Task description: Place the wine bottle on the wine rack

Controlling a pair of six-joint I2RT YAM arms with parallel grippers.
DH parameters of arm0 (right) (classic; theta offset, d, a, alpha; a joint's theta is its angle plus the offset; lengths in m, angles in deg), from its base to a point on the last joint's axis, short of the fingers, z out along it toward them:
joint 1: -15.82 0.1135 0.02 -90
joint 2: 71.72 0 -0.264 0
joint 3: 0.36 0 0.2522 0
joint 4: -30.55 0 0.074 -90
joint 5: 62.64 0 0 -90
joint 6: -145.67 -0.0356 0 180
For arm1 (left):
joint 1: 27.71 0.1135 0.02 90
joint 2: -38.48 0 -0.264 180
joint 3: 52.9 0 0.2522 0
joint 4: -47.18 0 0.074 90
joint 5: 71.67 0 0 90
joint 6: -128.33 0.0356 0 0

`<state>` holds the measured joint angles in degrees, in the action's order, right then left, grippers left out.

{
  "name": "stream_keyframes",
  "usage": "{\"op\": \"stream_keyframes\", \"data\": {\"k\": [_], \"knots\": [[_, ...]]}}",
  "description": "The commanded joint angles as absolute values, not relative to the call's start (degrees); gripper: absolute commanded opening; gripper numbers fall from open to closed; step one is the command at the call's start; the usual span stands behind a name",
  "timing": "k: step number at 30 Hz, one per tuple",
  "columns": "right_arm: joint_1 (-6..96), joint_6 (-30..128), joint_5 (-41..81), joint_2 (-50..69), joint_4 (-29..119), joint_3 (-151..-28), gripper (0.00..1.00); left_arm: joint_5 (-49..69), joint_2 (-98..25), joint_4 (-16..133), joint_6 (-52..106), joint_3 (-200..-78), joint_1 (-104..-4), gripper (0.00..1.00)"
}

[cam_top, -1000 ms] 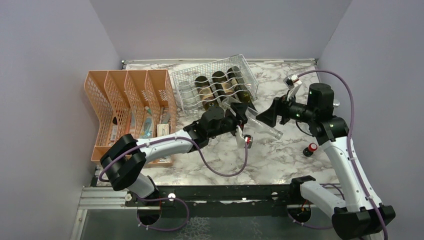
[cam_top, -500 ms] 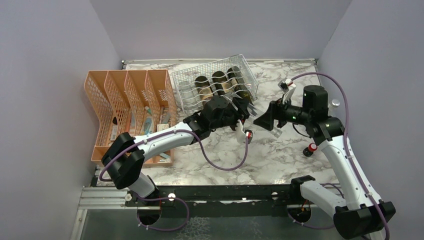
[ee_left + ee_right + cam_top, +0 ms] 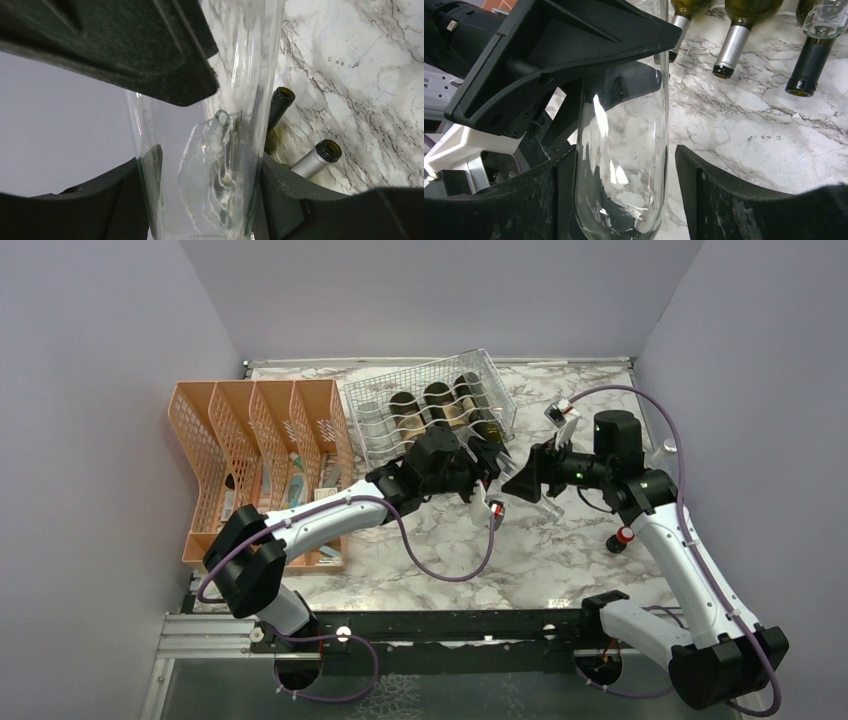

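Clear, smooth glass wine bottle [image 3: 624, 140], cylindrical, gripped at mid-surface by the left tool only, just off the white thin-wire wine rack [image 3: 428, 410] by the far edge. Left tool [image 3: 200, 200] clamped around its body, right tool around it but not yet closed. Long axis left-right; neck direction unclear. Several dark bottles in the rack; orange mesh organiser [image 3: 255, 455] with four slots at the left edge of the marbled surface [image 3: 560, 550].

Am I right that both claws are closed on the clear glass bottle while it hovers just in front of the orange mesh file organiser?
Not quite. Only the left claw grips the clear glass bottle, with the right claw still open around it, and the bottle is in front of the white wire wine rack, not the orange file organiser, which stands further left. The top external view shows this.
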<state>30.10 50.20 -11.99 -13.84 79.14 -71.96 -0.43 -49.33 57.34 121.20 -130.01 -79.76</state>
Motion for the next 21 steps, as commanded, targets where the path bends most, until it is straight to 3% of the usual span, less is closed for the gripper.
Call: {"op": "stream_keyframes", "data": {"k": [1,5,9,10,11,12,13,15,21], "knots": [[31.31,51.25,-13.04,-14.05,78.64,-71.12,0.71,-5.41,-48.76,56.87,118.03,-134.89,-78.91,0.0],[31.72,51.26,-11.63,-14.07,78.94,-71.16,0.63,-5.72,-49.32,59.1,116.89,-136.71,-78.75,0.0],[31.81,51.0,-10.47,-14.27,78.68,-72.03,0.32,-5.67,-49.29,59.07,115.55,-136.59,-78.69,0.0],[31.81,50.74,-9.94,-14.28,78.51,-72.37,0.23,-5.47,-49.12,58.56,114.98,-136.27,-78.7,0.04],[31.79,50.44,-9.38,-14.48,78.24,-72.57,0.15,-5.21,-48.83,57.21,114.15,-135.4,-78.76,0.17],[31.81,50.09,-8.93,-14.69,77.78,-72.79,0.09,-4.85,-48.29,54.73,112.99,-134.03,-78.69,0.4],[31.81,49.74,-8.49,-15.01,77.22,-72.9,0.04,-4.38,-47.75,51.54,111.3,-132.33,-78.73,0.5],[31.82,48.67,-7.31,-15.87,75.77,-73.16,0.01,-3.08,-46.35,43.99,107.48,-128.65,-78.76,0.96],[31.79,45.06,-2.39,-17.86,70.68,-73.77,0.01,-1.23,-43.16,39.38,100.45,-124.52,-78.68,0.99]]}}
